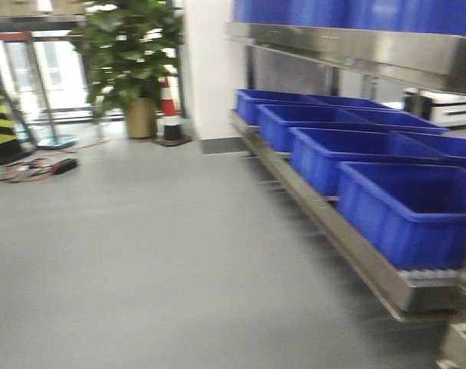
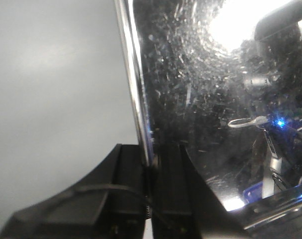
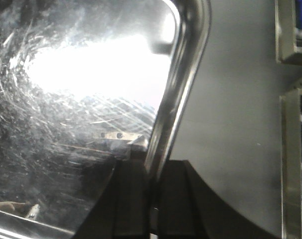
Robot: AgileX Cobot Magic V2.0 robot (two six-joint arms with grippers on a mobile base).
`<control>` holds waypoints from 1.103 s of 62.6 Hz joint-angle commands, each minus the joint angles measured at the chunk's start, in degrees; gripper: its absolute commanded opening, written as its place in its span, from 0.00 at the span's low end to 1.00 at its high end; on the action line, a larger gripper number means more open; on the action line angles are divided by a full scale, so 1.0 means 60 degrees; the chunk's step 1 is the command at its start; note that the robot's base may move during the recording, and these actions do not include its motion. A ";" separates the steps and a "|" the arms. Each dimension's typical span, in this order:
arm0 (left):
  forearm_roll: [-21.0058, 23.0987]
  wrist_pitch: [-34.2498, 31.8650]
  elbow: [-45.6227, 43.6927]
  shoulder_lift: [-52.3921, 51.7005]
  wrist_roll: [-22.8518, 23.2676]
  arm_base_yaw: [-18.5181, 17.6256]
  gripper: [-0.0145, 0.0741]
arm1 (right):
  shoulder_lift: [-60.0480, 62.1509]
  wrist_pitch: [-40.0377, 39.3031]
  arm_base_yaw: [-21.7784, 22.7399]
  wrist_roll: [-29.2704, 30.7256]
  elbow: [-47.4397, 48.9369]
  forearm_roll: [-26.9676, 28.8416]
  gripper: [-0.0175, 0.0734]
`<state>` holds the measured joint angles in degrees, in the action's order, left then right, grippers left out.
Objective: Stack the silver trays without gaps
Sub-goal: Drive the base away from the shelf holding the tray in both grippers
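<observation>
A silver tray [image 2: 201, 99] fills the right of the left wrist view, its scratched shiny bottom reflecting a ceiling light. My left gripper [image 2: 150, 167] is shut on that tray's thin left rim. In the right wrist view the silver tray [image 3: 81, 99] fills the left, with its rounded corner at the top. My right gripper [image 3: 152, 177] is shut on its right rim. Whether this is one tray or more stacked I cannot tell. Neither tray nor grippers show in the front view.
Several deep blue plastic bins [image 1: 402, 207] stand in a row on a low steel rack [image 1: 356, 261] at the right, under a steel shelf rail [image 1: 356, 46]. Grey floor [image 1: 141, 254] spreads to the left. A potted plant [image 1: 137, 69] and traffic cone [image 1: 170, 111] stand far back.
</observation>
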<state>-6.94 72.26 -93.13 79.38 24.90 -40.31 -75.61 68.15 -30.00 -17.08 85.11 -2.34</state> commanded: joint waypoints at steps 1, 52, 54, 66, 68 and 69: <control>-0.0233 -0.0135 -0.0362 -0.0310 -0.0124 -0.0019 0.12 | 0.0317 -0.0147 0.0042 0.0291 0.0301 -0.0554 0.26; -0.0196 -0.0135 -0.0362 -0.0310 -0.0124 -0.0019 0.12 | 0.0317 -0.0147 0.0042 0.0291 0.0301 -0.0554 0.26; -0.0196 -0.0135 -0.0362 -0.0310 -0.0124 -0.0019 0.12 | 0.0317 -0.0147 0.0042 0.0291 0.0301 -0.0554 0.26; -0.0196 -0.0135 -0.0362 -0.0310 -0.0124 -0.0019 0.12 | 0.0317 -0.0147 0.0042 0.0291 0.0301 -0.0554 0.26; -0.0196 -0.0135 -0.0362 -0.0310 -0.0124 -0.0019 0.12 | 0.0317 -0.0147 0.0042 0.0291 0.0301 -0.0554 0.26; -0.0196 -0.0135 -0.0362 -0.0310 -0.0124 -0.0019 0.12 | 0.0317 -0.0147 0.0042 0.0291 0.0301 -0.0554 0.26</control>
<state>-6.62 72.26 -93.13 79.38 24.90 -40.31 -75.47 68.25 -30.00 -17.08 85.11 -2.47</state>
